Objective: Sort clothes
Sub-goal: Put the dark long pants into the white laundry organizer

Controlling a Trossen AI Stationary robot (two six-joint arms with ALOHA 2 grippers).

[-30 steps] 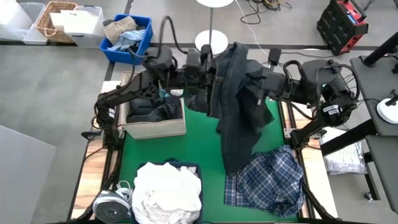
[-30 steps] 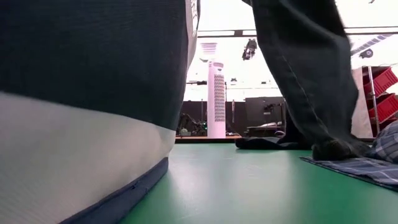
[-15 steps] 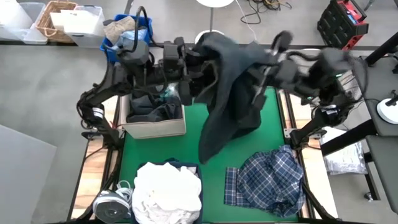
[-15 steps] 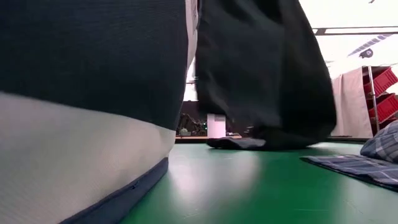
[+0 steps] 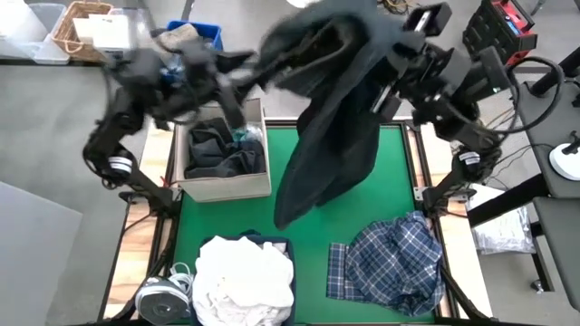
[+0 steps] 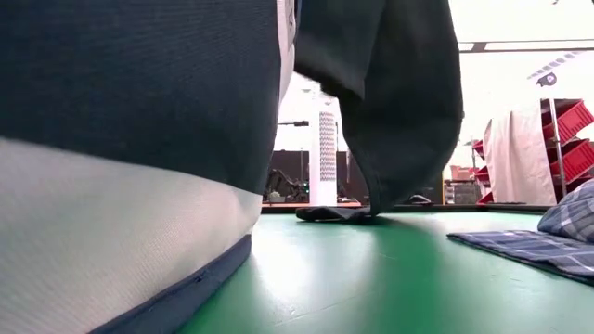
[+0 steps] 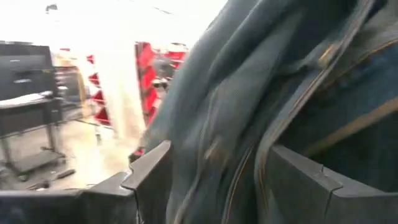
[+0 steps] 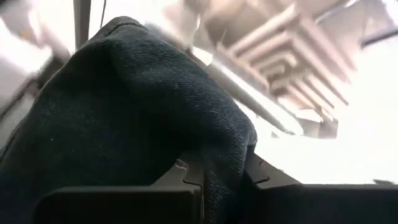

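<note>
The dark denim garment (image 5: 331,136) is now the dominant item: over the last second both arms have lifted it from a drape low over the middle of the green table (image 5: 399,195) to a raised span above the far edge, and its lower end, which trailed on the mat beside the plaid shirt (image 5: 390,263), has swung left, with only its lowest fold at the green surface in the low view. Judged from this, the garment is being carried left toward the tan bin (image 5: 222,163) of dark clothes at far left, the matching pile; it has not yet been released by the right hand. The white clothes (image 5: 245,276) lie heaped in the near-left bin and the plaid shirt lies spread at near right, both unmoved. The left hand (image 7: 214,180) sits at the far left, above the tan bin, its fingers set moderately apart with folds of denim running between them, not holding the garment. The right hand (image 8: 221,174) is high at the far right, its fingers drawn narrow and pinching a ridge of the same denim. A blue crate (image 5: 190,41) with a tan and pale-blue bundle stands beyond the table at far left. No brand, label or legible writing is visible on any garment, bin or arm.
</note>
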